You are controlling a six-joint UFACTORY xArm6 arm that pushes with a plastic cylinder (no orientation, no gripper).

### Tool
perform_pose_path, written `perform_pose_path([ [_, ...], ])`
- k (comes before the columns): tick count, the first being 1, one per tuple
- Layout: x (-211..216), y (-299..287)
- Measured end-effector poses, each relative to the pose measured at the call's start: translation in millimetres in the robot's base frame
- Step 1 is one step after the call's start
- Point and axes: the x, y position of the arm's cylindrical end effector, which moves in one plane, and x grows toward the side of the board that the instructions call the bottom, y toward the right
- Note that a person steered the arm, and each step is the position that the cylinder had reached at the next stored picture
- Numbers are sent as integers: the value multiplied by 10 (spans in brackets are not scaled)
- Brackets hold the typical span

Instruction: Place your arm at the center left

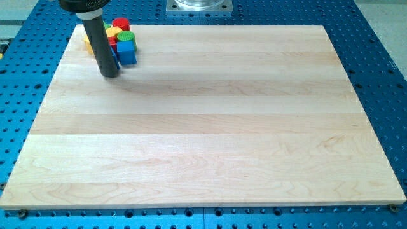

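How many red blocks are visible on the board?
2, both in the cluster at the view's top left: one red block at the back, another red block beside my tip's rod. Others may be hidden.

black tip (110,74); blue block (126,53) right beside it, green block (126,38), red block (121,25), yellow block (112,32) behind. pale wood-grain board (210,127), blue perforated table (375,57) around.

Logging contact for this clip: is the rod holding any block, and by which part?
Nothing is held. My tip rests on the board, beside the blue block.
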Motion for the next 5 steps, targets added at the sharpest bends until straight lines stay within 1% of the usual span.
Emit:
perform_pose_path([
  [1,0,-9],
  [2,-36,-190],
  [5,-41,-190],
])
